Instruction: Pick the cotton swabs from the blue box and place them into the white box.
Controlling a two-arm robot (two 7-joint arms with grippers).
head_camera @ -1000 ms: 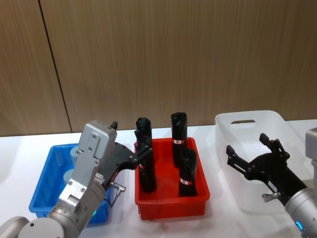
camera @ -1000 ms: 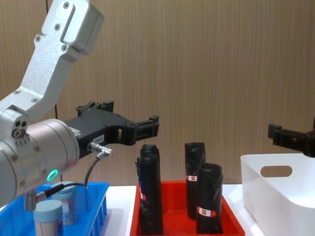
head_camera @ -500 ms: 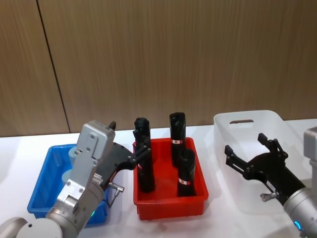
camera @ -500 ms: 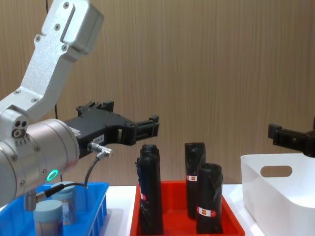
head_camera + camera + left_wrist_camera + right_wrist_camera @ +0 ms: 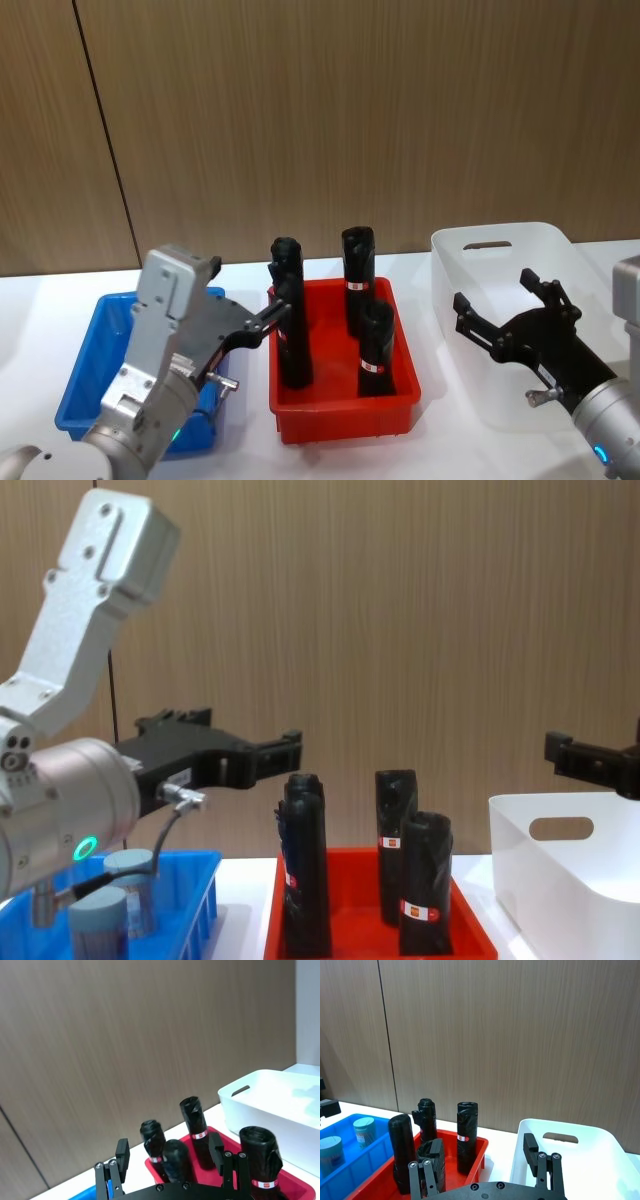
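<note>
Chest view sets the cotton swabs [image 5: 98, 930] upright in the blue box [image 5: 185, 862], below and left of the wide-spread left pincer [image 5: 287, 748], the nearer one; the right pincer [image 5: 497, 290], also wide, hovers by the white box [image 5: 500, 236].

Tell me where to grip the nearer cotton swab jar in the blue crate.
Grip the small clear plastic jar with the grey-blue lid across its round body under the lid, coming down from above: it stands upright in the bright blue slotted crate, whose walls probably block side approaches.
</note>
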